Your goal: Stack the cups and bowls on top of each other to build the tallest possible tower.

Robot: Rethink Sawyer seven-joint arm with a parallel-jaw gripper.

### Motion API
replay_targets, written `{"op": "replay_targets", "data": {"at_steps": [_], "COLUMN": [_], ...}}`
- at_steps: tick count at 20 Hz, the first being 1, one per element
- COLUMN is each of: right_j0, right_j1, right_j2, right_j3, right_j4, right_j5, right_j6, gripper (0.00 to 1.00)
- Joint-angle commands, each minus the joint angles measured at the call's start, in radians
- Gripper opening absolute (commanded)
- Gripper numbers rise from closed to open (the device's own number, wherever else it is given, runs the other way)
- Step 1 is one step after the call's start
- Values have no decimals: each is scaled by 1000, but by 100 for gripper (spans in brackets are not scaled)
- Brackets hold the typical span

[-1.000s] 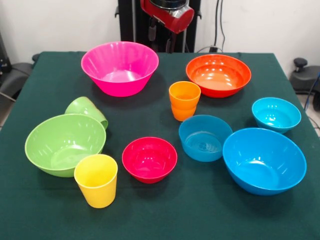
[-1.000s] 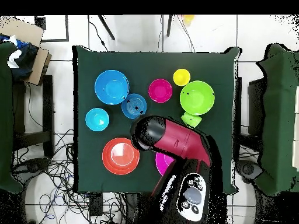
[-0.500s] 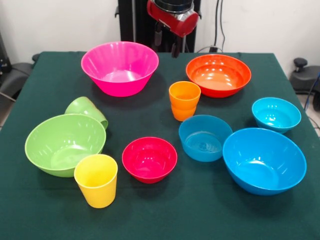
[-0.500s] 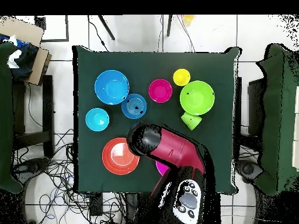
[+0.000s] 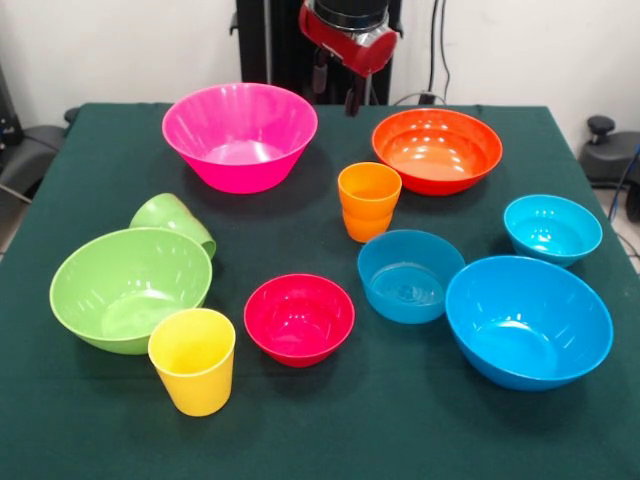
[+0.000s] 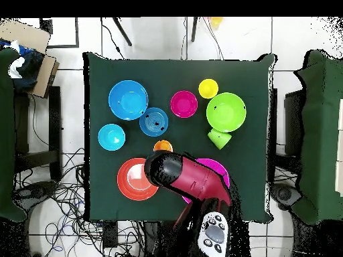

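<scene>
My gripper point(image 5: 336, 88) hangs open and empty at the table's far edge, above the gap between the pink bowl point(image 5: 240, 135) and the orange bowl point(image 5: 437, 150). The orange cup point(image 5: 369, 200) stands upright in front of that gap. A green cup point(image 5: 175, 222) lies tilted against the light green bowl point(image 5: 130, 288). In front of that bowl the yellow cup point(image 5: 192, 360) stands upright. The red bowl point(image 5: 299, 318), a mid blue bowl point(image 5: 410, 275), a small cyan bowl point(image 5: 552, 228) and the large blue bowl point(image 5: 528, 320) sit apart on the cloth. Nothing is stacked.
From above, the red arm point(image 6: 194, 181) covers part of the pink bowl point(image 6: 220, 167) and lies beside the orange bowl point(image 6: 134, 179). The orange cup point(image 6: 163, 146) shows just past the arm's head. Dark green cloth point(image 5: 300, 430) covers the table.
The arm has drawn back toward its base, uncovering the orange cup and more of the pink bowl in the overhead view. The cups and bowls have not moved.
</scene>
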Motion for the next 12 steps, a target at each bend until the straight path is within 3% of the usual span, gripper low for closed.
{"op": "replay_targets", "data": {"at_steps": [1, 6, 12], "right_j0": [-72, -202, -322], "right_j1": [69, 79, 99], "right_j2": [126, 172, 218], "right_j3": [50, 36, -18], "right_j4": [-55, -161, -302], "right_j5": [-127, -152, -156], "right_j6": [29, -130, -178], "gripper": [100, 100, 100]}}
